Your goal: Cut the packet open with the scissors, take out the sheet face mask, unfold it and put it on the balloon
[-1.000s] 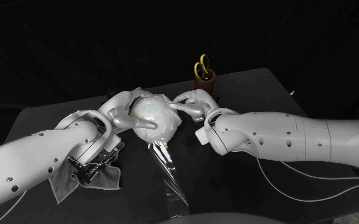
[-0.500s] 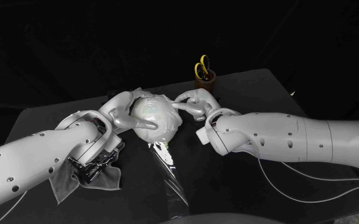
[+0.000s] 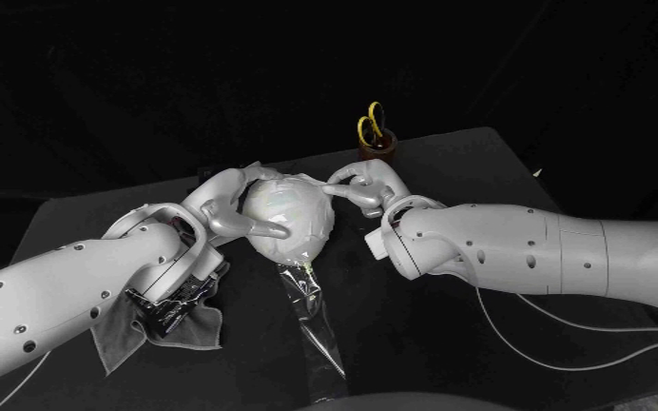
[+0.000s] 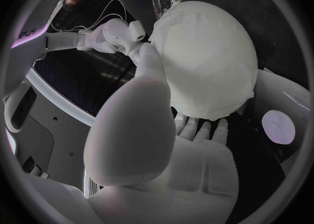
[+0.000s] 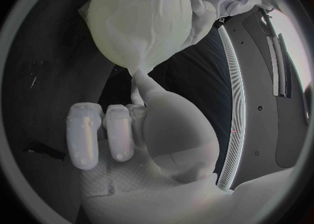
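The pale balloon (image 3: 288, 219) with the white sheet mask draped over it sits between my two hands above the table's middle. My left hand (image 3: 223, 209) holds it from its left, thumb across the front and fingers behind it. My right hand (image 3: 359, 187) pinches the mask's edge at the balloon's upper right between thumb and index finger. In the right wrist view its thumb (image 5: 141, 85) and index finger reach the balloon (image 5: 141, 20) while the other fingers (image 5: 98, 135) stay curled off it. The cut clear packet (image 3: 310, 308) lies on the table below the balloon. The yellow-handled scissors (image 3: 370, 126) stand in a brown holder (image 3: 377, 152).
A grey cloth (image 3: 192, 327) lies under my left forearm at the table's front left. The scissors holder stands just behind my right hand, near the table's back edge. A white cable (image 3: 549, 321) trails over the table at the right.
My right hand has shifted slightly up and to the right along the top of the balloon. The left hand keeps its hold; the balloon has barely moved.
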Controlling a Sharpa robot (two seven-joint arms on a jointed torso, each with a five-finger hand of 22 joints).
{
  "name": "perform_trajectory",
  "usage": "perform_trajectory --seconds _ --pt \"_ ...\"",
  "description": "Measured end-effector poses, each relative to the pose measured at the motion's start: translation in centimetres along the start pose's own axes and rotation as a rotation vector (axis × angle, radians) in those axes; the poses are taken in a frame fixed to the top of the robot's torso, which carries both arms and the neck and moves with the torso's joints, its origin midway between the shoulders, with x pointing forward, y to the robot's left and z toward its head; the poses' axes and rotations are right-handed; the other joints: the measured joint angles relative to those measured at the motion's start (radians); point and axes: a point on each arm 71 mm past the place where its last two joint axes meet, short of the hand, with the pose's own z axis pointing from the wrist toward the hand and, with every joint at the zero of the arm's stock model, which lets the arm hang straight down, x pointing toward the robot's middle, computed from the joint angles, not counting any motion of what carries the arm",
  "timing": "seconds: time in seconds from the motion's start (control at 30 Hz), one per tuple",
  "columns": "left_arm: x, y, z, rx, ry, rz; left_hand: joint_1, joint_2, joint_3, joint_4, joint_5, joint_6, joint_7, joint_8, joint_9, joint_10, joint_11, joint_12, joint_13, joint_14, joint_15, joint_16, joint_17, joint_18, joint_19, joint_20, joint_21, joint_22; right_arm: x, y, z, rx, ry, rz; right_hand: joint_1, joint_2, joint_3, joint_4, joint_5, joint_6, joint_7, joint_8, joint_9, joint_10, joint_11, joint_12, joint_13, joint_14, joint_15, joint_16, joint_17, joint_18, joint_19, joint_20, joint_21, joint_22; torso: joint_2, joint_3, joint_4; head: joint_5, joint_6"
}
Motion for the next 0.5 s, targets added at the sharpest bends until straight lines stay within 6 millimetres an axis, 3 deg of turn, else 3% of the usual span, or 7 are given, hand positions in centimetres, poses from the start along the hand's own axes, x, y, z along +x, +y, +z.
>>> perform_trajectory --seconds 0.43,0.5 --pt "0.01 0.00 0.00 0.000 0.001 0.000 0.000 0.000 0.000 0.000 0.000 0.000 0.000 -0.003 -0.001 0.000 0.000 0.000 0.000 0.000 0.000 0.000 0.000 0.000 0.000 0.000 0.000 0.000 -0.34 -0.45 0.60 0.021 0.019 -0.008 -0.057 0.012 0.037 -0.040 0.003 -0.007 0.001 -0.004 0.001 -0.001 0.000 0.000 -0.011 0.003 -0.003 0.001 -0.001 0.000 -0.002 -0.001 -0.016 0.001 0.000 0.0000 -0.0004 0.002 0.004" --pt "0.01 0.00 0.00 0.000 0.001 0.000 0.000 0.000 0.000 0.000 0.000 0.000 0.000 -0.006 -0.001 0.000 0.000 0.000 0.000 0.000 0.000 0.000 0.000 0.000 0.000 0.000 0.000 0.000 -0.37 -0.49 0.68 0.024 0.026 -0.007 -0.086 0.013 0.054 -0.057 0.003 -0.007 0.000 -0.033 0.072 -0.001 0.000 -0.002 -0.025 0.003 -0.003 0.001 -0.001 0.000 -0.002 -0.001 -0.026 0.001 0.000 -0.0001 -0.0004 0.002 0.005"
